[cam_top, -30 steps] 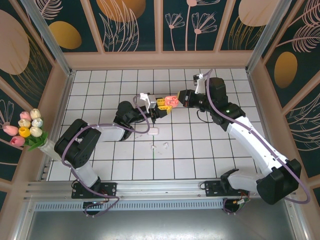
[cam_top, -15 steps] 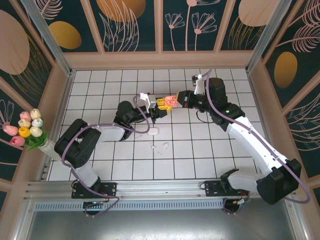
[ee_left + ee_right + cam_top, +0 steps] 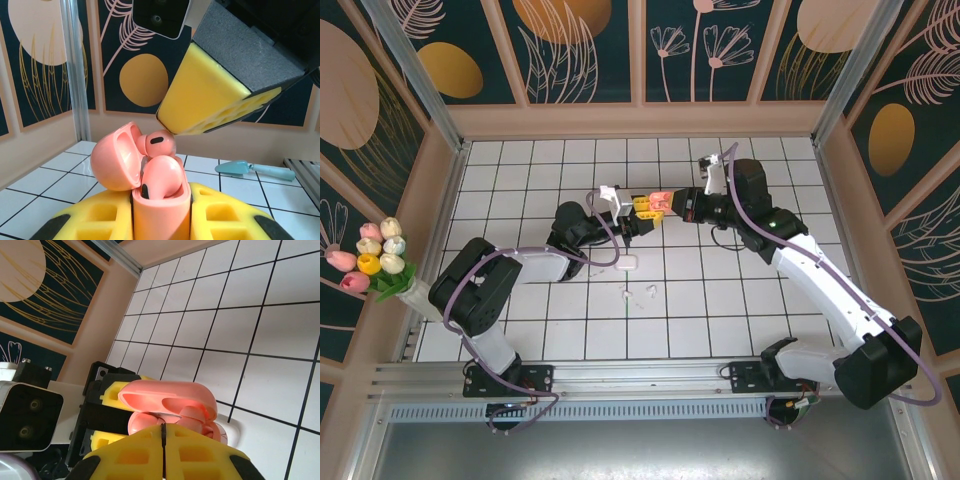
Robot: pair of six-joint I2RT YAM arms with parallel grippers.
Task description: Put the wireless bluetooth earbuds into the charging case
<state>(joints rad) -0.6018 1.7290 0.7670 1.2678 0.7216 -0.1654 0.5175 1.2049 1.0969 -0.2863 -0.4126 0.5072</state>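
- The left hand [image 3: 642,208] is closed tight on the pink charging case [image 3: 161,215]. Its yellow fingers [image 3: 100,220] squeeze the case from both sides.
- The hand holds the case up in the air, over the middle of the tabletop [image 3: 720,300] and a bit toward the far edge.
- The case stands upright, and its round lid [image 3: 112,160] is tipped back and open.
- One pink earbud [image 3: 161,180] sits down inside the case, with its round head sticking out of the top.
- A second pink earbud [image 3: 156,144] is just behind the first one, close to the open lid and a little higher up.
- The right hand [image 3: 663,203] comes in from the right side. Its fingers are pressed shut, with just a thin line between them in the right wrist view.
- The tip of the right hand is right above the second pink earbud. It may be pinching that earbud's stem, but the stem is hidden, so I cannot tell.
- A small white case [image 3: 628,264] lies on the tabletop near the middle, under the two hands.
- Two white earbuds [image 3: 625,295] [image 3: 650,291] lie on the tiles just beside each other, a little closer to the near edge than the white case.
- A blue-green tool [image 3: 255,170] lies flat on the tiles behind the hands.
- A bunch of toy tulips [image 3: 375,255] stands at the left edge of the tabletop.
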